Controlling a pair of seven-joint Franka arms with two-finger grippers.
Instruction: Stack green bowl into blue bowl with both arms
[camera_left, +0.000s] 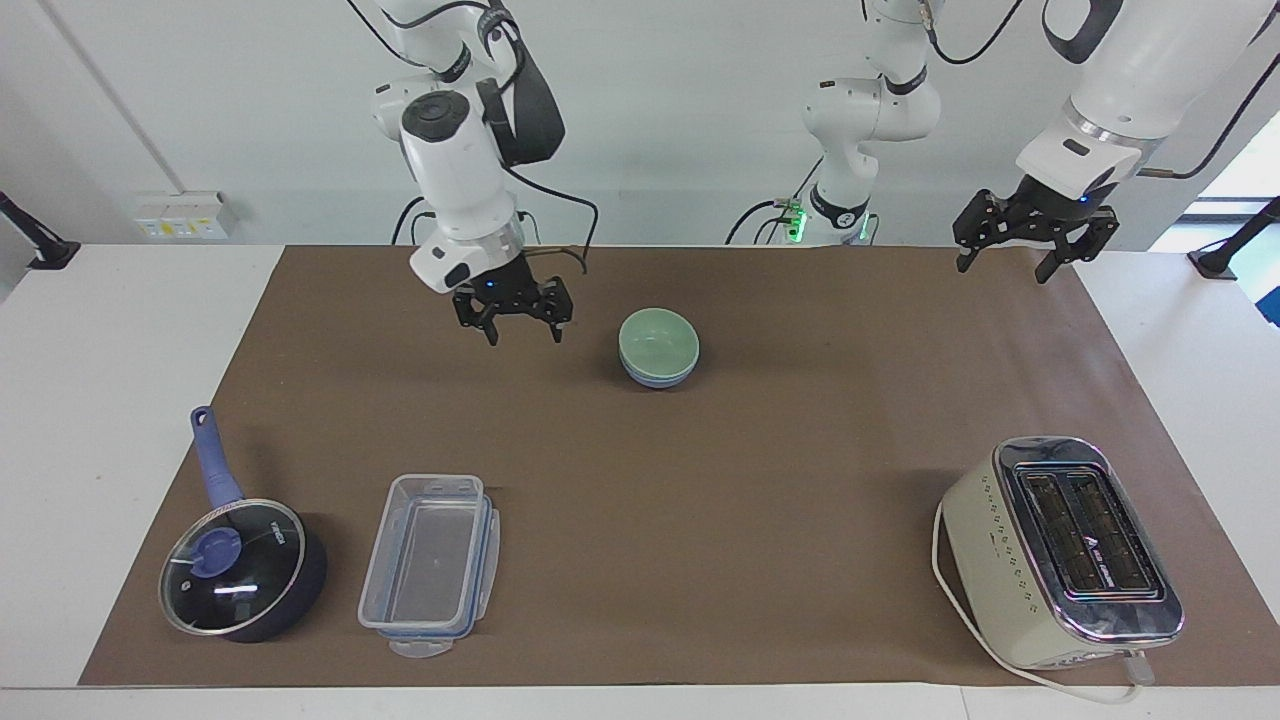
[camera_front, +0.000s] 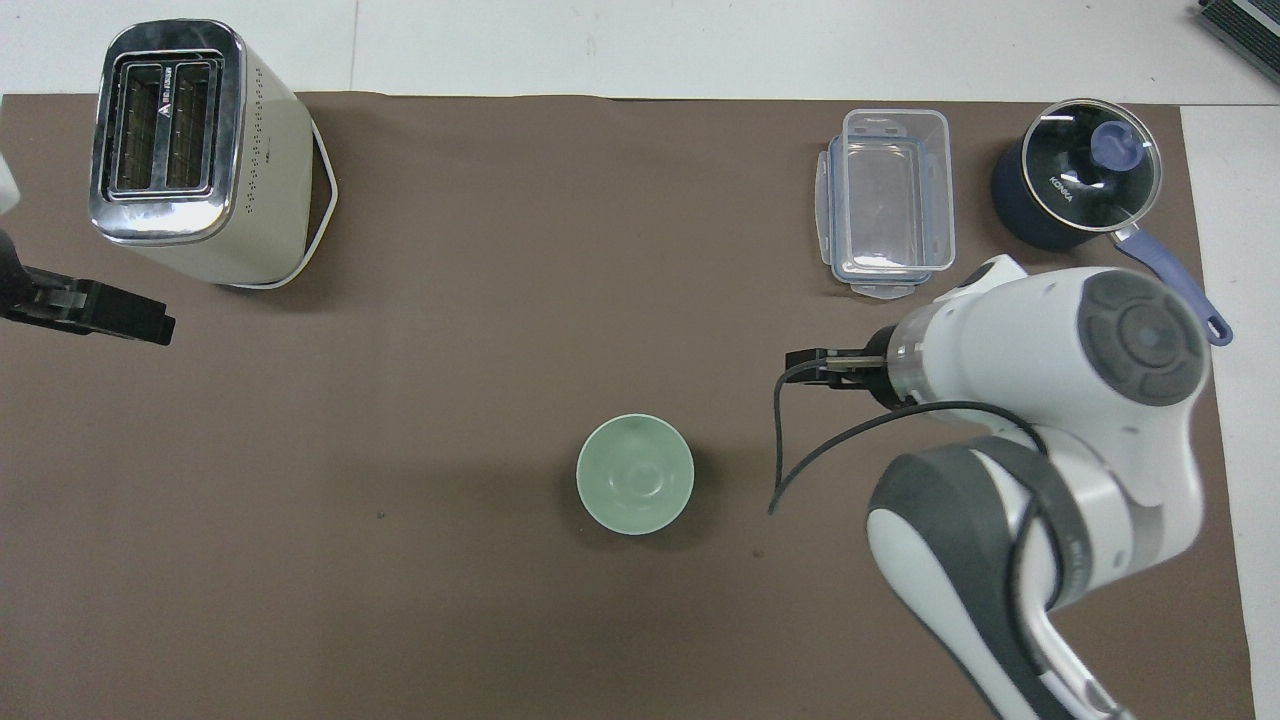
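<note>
The green bowl (camera_left: 657, 345) sits nested in the blue bowl (camera_left: 657, 379) on the brown mat; only the blue bowl's lower wall shows under it. In the overhead view the green bowl (camera_front: 635, 473) hides the blue one. My right gripper (camera_left: 521, 327) is open and empty, raised above the mat beside the bowls, toward the right arm's end; in the overhead view the right gripper (camera_front: 812, 364) shows plainly, sticking out from its arm. My left gripper (camera_left: 1004, 262) is open and empty, held high over the mat's corner at the left arm's end, and the left gripper (camera_front: 95, 312) shows partly at the overhead view's edge.
A cream toaster (camera_left: 1060, 550) stands farther from the robots at the left arm's end. A clear plastic container (camera_left: 432, 560) and a dark blue glass-lidded saucepan (camera_left: 240, 565) stand farther out at the right arm's end.
</note>
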